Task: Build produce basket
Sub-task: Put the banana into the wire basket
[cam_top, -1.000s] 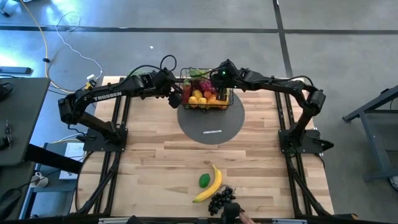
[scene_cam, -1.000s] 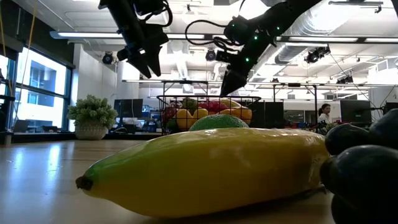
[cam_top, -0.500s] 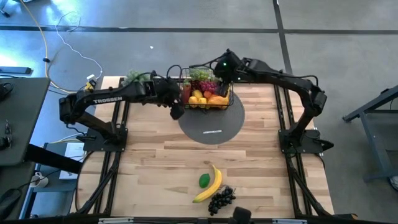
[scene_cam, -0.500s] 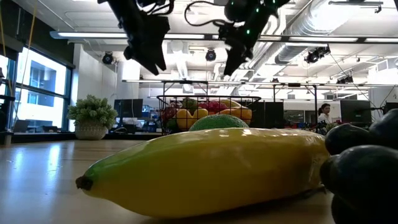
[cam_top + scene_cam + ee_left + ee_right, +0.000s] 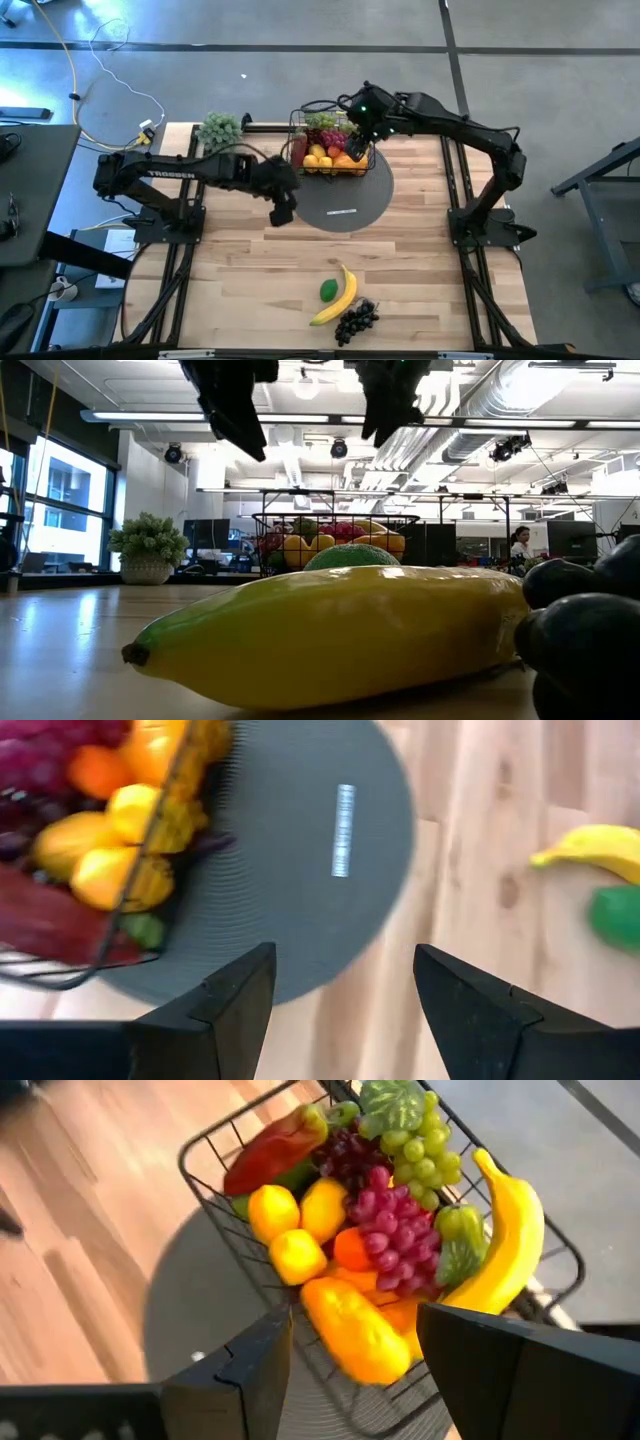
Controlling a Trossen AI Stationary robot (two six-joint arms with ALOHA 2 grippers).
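Observation:
The black wire basket (image 5: 330, 152) stands on the far part of the grey round mat (image 5: 345, 205), filled with produce: a banana (image 5: 510, 1240), purple grapes (image 5: 385, 1220), green grapes, lemons, a red pepper (image 5: 270, 1145). A loose banana (image 5: 336, 296), a green fruit (image 5: 328, 290) and black grapes (image 5: 355, 322) lie near the table's near edge. My left gripper (image 5: 283, 208) hovers open over the mat's left rim, also seen in its wrist view (image 5: 345, 990). My right gripper (image 5: 358, 128) hovers open above the basket's right side (image 5: 355, 1355).
A pale green leafy bunch (image 5: 220, 128) sits at the table's far left corner. Bare wood lies between the mat and the loose fruit. In the low view the loose banana (image 5: 330, 630) fills the foreground, with both grippers high above the basket (image 5: 335, 540).
My left gripper has drawn away from the basket's left side toward the table's near edge, over the mat's left rim. My right gripper has risen from the basket's right side. The basket and its produce have stayed in place.

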